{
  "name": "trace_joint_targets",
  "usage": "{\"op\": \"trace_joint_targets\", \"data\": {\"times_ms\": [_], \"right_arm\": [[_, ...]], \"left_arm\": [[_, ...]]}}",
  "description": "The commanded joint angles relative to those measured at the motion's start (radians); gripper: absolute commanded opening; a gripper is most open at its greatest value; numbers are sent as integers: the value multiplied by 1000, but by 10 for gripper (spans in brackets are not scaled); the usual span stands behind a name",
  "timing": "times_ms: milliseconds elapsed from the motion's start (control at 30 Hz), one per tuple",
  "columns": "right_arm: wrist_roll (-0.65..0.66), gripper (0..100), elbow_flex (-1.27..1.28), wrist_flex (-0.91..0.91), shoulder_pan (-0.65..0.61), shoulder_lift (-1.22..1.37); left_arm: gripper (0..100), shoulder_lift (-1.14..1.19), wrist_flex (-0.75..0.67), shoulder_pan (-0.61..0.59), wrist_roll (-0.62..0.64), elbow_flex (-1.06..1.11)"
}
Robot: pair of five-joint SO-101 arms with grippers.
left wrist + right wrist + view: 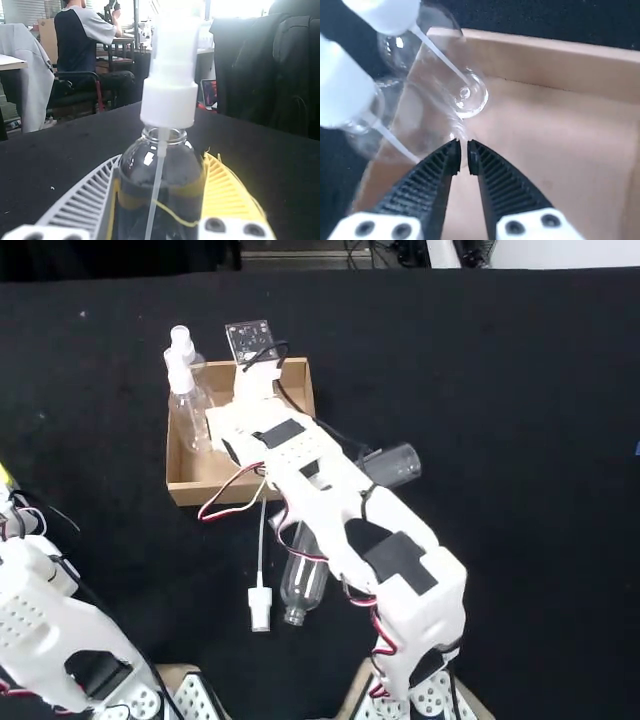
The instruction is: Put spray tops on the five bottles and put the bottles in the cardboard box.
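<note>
Left end effector (pixel 162 167) is clamped on an upright clear bottle (pixel 145 175), one white finger and one yellow finger on either side of its body. A white spray top (pixel 170 95) sits on that bottle's neck, with its tube hanging down inside.

Right arm stretches across the cardboard box (pixel 296 380). Right end effector (pixel 463 150) hangs over the box floor with its fingers almost together and nothing between them. It is just beside two capped bottles (pixel 467 95).

In the high view these two capped bottles (pixel 190 415) stand upright against the box's left wall.

On the black desk (pixel 520 390) in front of the box, an uncapped bottle (pixel 303 578) lies on its side. A loose spray top (pixel 260 605) with its tube is just beside it. Another open bottle (pixel 395 465) lies right of the box, partly under the right arm.
</note>
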Motion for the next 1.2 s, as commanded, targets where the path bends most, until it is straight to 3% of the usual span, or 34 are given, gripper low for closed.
{"op": "trace_joint_targets", "data": {"times_ms": [0,333,733,967,1167], "right_arm": [[0,11,-2,91,58,-179],[0,11,2,250,196,-351],[2,11,68,422,374,-527],[2,11,352,236,509,-713],[2,11,572,-20,522,-734]], "left_arm": [[30,-15,-25,27,2,-39],[30,-5,-18,51,0,-130],[30,-5,-17,58,0,-50],[33,-57,-31,101,2,-47],[33,-52,55,137,0,-38]]}}
